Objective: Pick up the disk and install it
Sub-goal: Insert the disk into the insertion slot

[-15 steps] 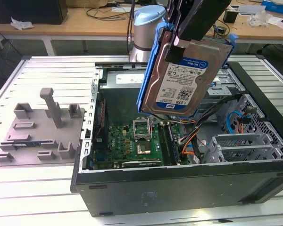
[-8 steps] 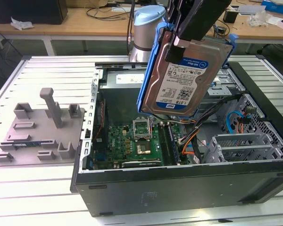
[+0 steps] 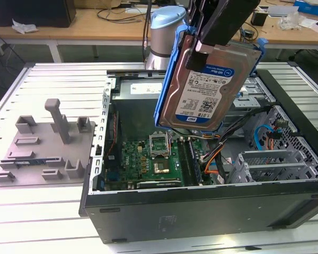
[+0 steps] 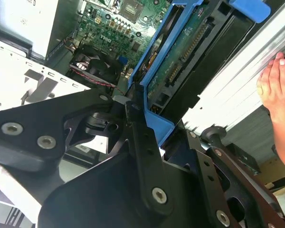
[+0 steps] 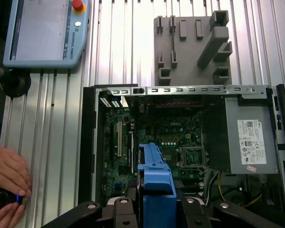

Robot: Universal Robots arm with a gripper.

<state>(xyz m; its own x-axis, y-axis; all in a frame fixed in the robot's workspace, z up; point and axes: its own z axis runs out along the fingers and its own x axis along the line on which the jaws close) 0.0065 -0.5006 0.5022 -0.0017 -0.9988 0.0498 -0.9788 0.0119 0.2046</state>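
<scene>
My gripper (image 3: 202, 52) is shut on the disk (image 3: 206, 90), a silver hard drive with a white-and-blue label in a blue carrier frame. I hold it tilted in the air above the open computer case (image 3: 201, 197), over the motherboard (image 3: 148, 159). The second wrist view shows the disk's (image 4: 180, 57) green circuit side and blue frame, clamped between the black fingers (image 4: 137, 142). In the first wrist view the blue edge of the disk (image 5: 154, 180) stands between the fingers (image 5: 118, 211), above the motherboard (image 5: 171, 133).
A grey power supply (image 5: 247, 137) fills one corner of the case. A perforated drive cage (image 3: 275, 164) sits at the exterior view's right. A grey fixture plate (image 3: 42, 148) lies beside the case. A control tablet (image 5: 47, 33) and a person's hand (image 5: 7, 175) are on the slatted table.
</scene>
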